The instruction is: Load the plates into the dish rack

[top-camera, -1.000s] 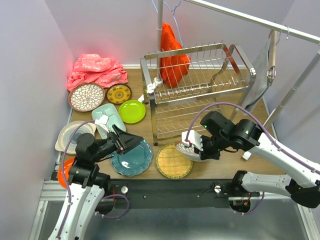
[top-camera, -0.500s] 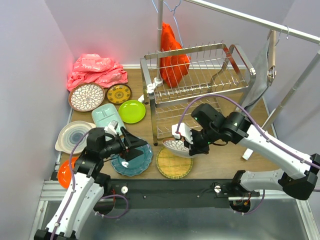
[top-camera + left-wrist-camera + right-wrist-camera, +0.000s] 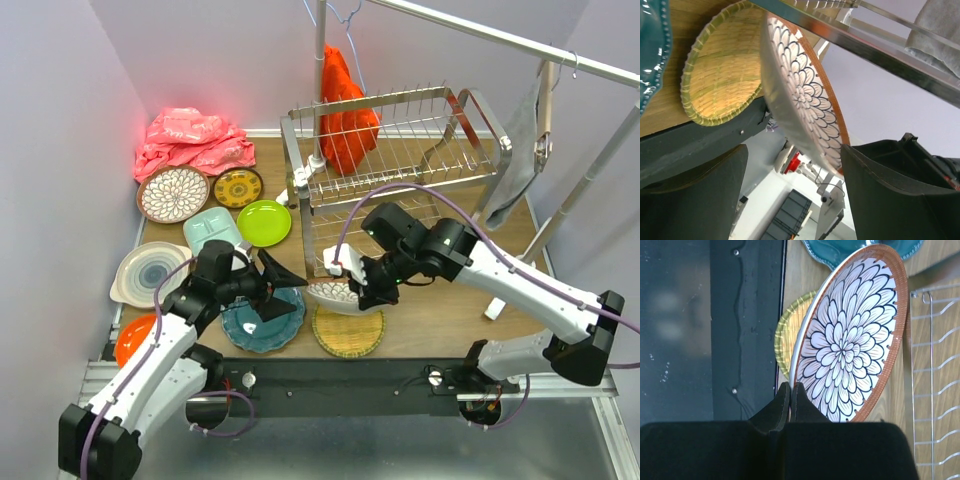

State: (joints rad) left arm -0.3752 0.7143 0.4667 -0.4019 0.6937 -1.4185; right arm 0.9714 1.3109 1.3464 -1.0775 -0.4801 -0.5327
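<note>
My right gripper [image 3: 352, 285] is shut on the rim of a white petal-patterned plate [image 3: 332, 292] with a brown rim, holding it on edge above the table in front of the dish rack [image 3: 400, 170]. In the right wrist view the fingers [image 3: 790, 392] pinch the plate [image 3: 850, 335]. My left gripper [image 3: 287, 290] is open and points at this plate. In the left wrist view the plate [image 3: 805, 100] stands between the open jaws [image 3: 795, 148], close to the right finger [image 3: 890, 190]. On the table lie the teal plate [image 3: 262, 318] and the woven-yellow plate [image 3: 347, 328].
At the left are a second petal plate [image 3: 172, 192], a dark-yellow round [image 3: 238, 187], a lime plate [image 3: 264, 221], a mint tray [image 3: 210, 230], a grey-swirl plate [image 3: 145, 272] and an orange plate [image 3: 135, 338]. A red-orange cloth [image 3: 345, 110] hangs by the rack; a pink cloth [image 3: 190, 140] lies behind.
My right gripper has carried the petal plate leftward, toward the left arm. My left gripper has turned and moved lower over the teal plate, until its open jaws stand around the held plate.
</note>
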